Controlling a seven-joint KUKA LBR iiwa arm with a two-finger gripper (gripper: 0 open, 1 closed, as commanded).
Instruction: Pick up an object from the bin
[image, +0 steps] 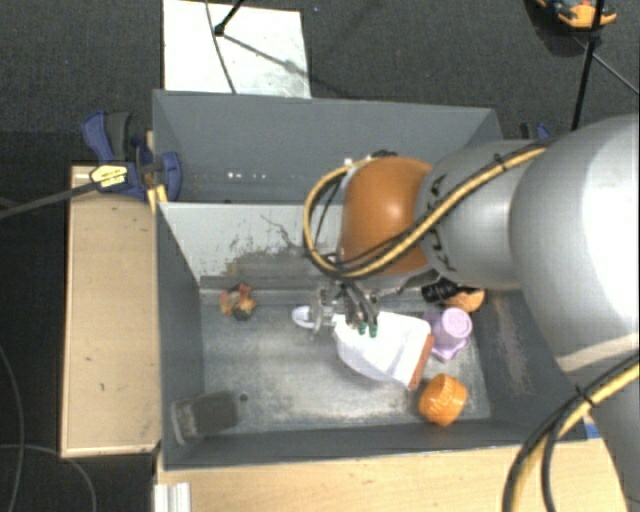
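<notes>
White packet (385, 352) lies beneath wrist (380, 215)

Soft light from above fills the bin (270, 385); its back wall shows small glints, the arm (575, 215) over its right side shines pale, shadows faint

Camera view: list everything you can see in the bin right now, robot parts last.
bin: one, grey metal
small figure: one, brown-orange, back left of the floor
block: one, dark grey, near-left corner
pale piece: one, whitish, just left of the gripper
white folded thing: one, orange-brown right edge, centre-right
lilac bottle: one, right of the white folded thing
orange round thing: one, near right
orange bit: one, right, partly hidden by the arm
gripper: one, over the white folded thing's upper-left edge
arm: one, silver, orange cover, cables, from the right
</notes>
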